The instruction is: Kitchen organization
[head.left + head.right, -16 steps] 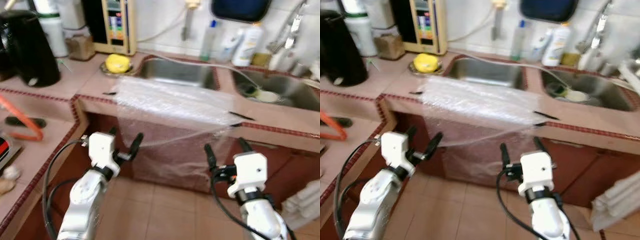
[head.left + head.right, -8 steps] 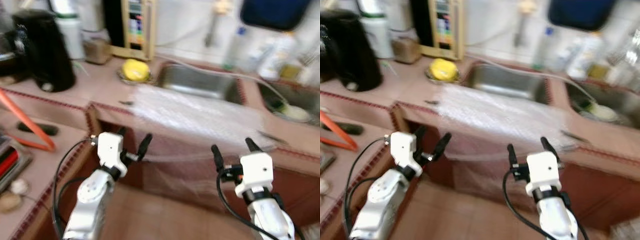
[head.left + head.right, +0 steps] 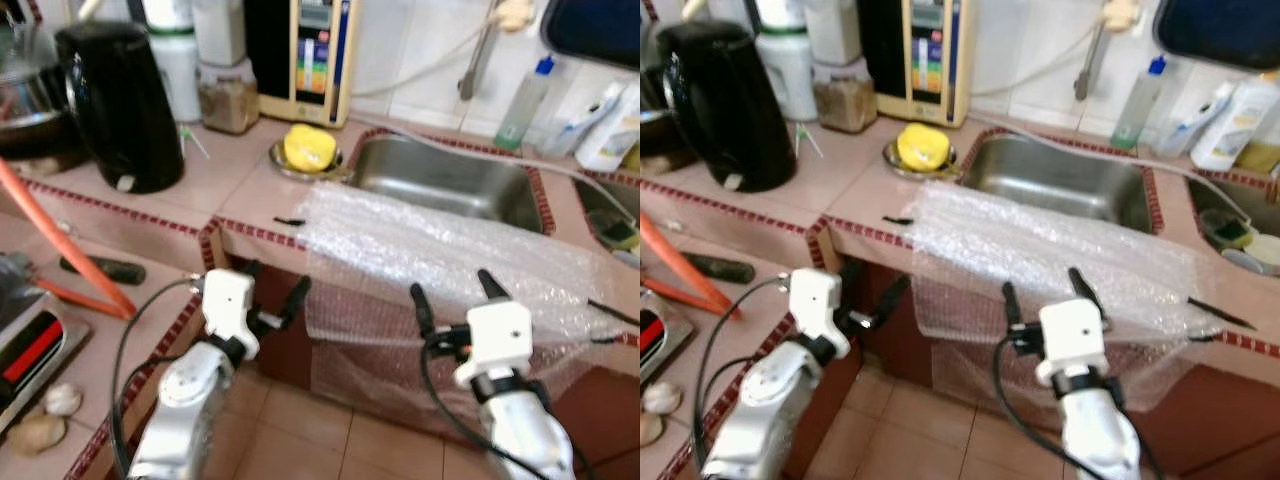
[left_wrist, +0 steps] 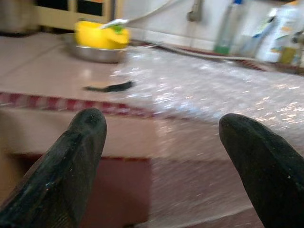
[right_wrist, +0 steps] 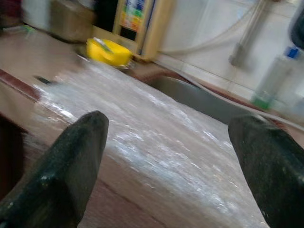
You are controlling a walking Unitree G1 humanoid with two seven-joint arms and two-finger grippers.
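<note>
Bubble wrap sheet [image 3: 430, 250] lies on the tiled counter [image 3: 240, 180] in front of the sink [image 3: 440, 185]. Its long axis runs along the counter's front edge, from near the yellow item in the small dish [image 3: 308, 150] toward the robot's right. The near edge hangs over the counter front and drapes down the cabinet face. A thin dark strip [image 3: 290, 221] sits on the tiles at the sheet's left end, and another [image 3: 1220, 314] at its right end.

Note the left gripper [image 3: 272, 290]: fingers spread wide, nothing between them, held slightly above counter level, short of the sheet's left hanging corner. Right gripper [image 3: 452, 295]: fingers spread too, empty, pointing up at the draped part, near its top. In the wrist views both fingertip pairs stand apart w/ the sheet ahead.

Vs. 1 s ago: the camera has swung toward the robot's left, so the kettle [image 3: 120, 105] and orange hose [image 3: 70, 240] sit further into view. The sheet itself has not shifted on the counter. Both grippers keep the same spread, approx. same pose.
</note>
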